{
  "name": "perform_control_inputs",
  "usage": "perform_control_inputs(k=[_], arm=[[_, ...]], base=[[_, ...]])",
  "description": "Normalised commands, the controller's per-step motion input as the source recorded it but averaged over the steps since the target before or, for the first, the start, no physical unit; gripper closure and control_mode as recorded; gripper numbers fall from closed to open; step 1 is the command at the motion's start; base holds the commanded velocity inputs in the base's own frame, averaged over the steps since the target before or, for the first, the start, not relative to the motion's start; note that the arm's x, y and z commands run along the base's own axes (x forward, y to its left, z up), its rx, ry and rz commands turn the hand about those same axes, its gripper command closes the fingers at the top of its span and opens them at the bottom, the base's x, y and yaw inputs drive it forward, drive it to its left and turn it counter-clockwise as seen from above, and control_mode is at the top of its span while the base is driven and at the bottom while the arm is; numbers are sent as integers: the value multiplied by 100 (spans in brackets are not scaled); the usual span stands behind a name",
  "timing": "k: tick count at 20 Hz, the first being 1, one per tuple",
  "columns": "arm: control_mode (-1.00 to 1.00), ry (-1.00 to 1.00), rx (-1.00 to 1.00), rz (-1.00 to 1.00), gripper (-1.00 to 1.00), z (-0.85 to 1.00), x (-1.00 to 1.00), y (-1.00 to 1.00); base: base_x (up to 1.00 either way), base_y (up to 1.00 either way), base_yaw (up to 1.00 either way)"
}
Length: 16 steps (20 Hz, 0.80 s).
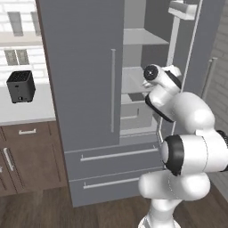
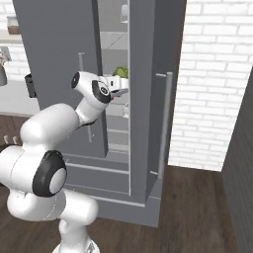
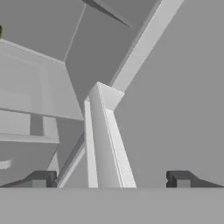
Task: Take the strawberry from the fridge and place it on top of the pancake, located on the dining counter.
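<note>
The fridge point(image 1: 80, 75) is tall and matte grey; its left door is shut and its right door point(image 2: 148, 99) is swung open. My arm reaches into the opening at mid height, and my gripper point(image 2: 120, 88) is just inside, beside the pale shelves point(image 1: 133, 80). In the hand view my gripper point(image 3: 110, 180) is open with nothing between its fingertips point(image 3: 41, 179), and it faces a pale upright rail point(image 3: 103, 140) and grey inner walls. The strawberry is hidden from me. The pancake and the dining counter are out of view.
A green leafy ball point(image 2: 120, 72) sits on a shelf just above my hand. A black toaster point(image 1: 21, 86) stands on the white wall countertop point(image 1: 26, 111) over dark wood cabinets point(image 1: 31, 156). A white brick wall point(image 2: 212, 74) stands right of the open door.
</note>
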Motion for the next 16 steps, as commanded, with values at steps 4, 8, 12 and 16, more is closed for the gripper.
perform_control_inputs(k=[4, 8, 12, 16], arm=[[-100, 0, 6, -5, -100, 23, -23, -81], [-100, 0, 7, -2, -100, 13, -8, -72], [-100, 0, 7, 0, -100, 1, 0, -40], [-100, 0, 6, 1, -100, 1, -2, 18]], base=[[0, 0, 0], [0, 0, 0], [0, 0, 0], [0, 0, 0]])
